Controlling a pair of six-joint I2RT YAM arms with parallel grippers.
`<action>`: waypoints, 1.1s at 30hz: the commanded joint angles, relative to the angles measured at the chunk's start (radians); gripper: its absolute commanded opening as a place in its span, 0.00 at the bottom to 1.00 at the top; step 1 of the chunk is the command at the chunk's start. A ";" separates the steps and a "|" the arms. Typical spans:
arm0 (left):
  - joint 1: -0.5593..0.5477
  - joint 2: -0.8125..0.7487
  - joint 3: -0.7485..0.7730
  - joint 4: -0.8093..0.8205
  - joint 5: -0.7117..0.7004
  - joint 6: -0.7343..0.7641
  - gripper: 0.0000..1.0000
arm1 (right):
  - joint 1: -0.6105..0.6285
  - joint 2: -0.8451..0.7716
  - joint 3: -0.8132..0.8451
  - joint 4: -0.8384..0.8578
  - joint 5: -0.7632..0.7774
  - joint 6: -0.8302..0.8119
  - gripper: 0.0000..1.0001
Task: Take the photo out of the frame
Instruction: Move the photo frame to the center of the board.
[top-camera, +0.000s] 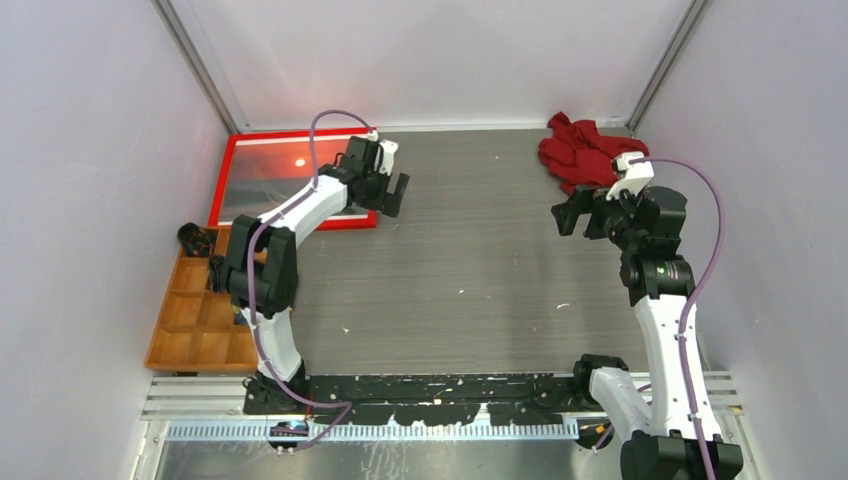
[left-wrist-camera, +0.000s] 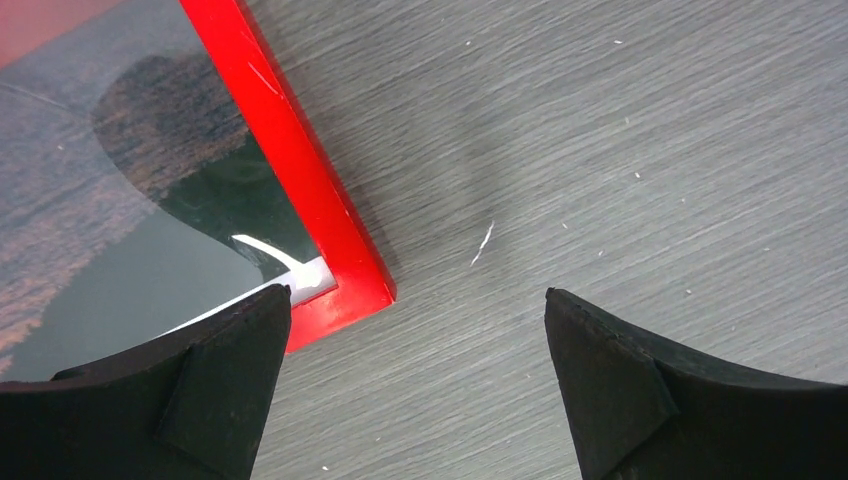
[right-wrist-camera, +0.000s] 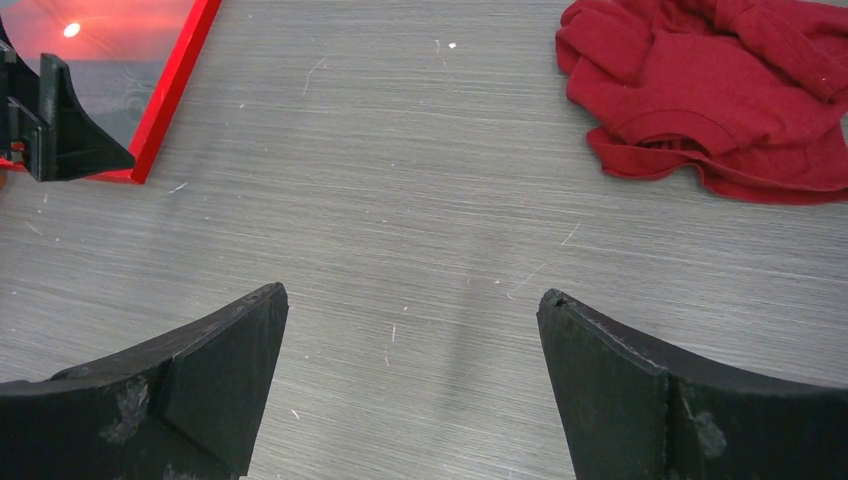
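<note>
The red frame (top-camera: 232, 165) lies flat at the back left of the table, face up, with the sunset photo (top-camera: 275, 175) inside it under glass. In the left wrist view the frame's near right corner (left-wrist-camera: 345, 270) and the photo's dark landscape (left-wrist-camera: 120, 200) show. My left gripper (top-camera: 392, 193) is open and empty, hovering just above and beside that corner (left-wrist-camera: 418, 300). My right gripper (top-camera: 572, 212) is open and empty over bare table at the right (right-wrist-camera: 412, 300). The frame (right-wrist-camera: 170, 95) and the left gripper's fingers (right-wrist-camera: 60, 130) show in the right wrist view.
A crumpled red cloth (top-camera: 583, 150) lies at the back right, also in the right wrist view (right-wrist-camera: 720, 90). A wooden compartment tray (top-camera: 200, 310) stands along the left edge, with a small black object (top-camera: 196, 240) in it. Walls enclose the table.
</note>
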 joint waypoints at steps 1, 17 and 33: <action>0.047 0.017 0.035 0.065 0.045 -0.092 0.99 | -0.011 -0.008 0.001 0.045 0.010 -0.037 1.00; 0.068 0.122 0.022 0.089 0.136 -0.152 0.98 | -0.015 -0.019 0.001 0.041 0.010 -0.050 1.00; 0.044 0.155 0.000 0.090 0.183 -0.163 0.98 | -0.028 -0.020 0.000 0.042 0.009 -0.051 1.00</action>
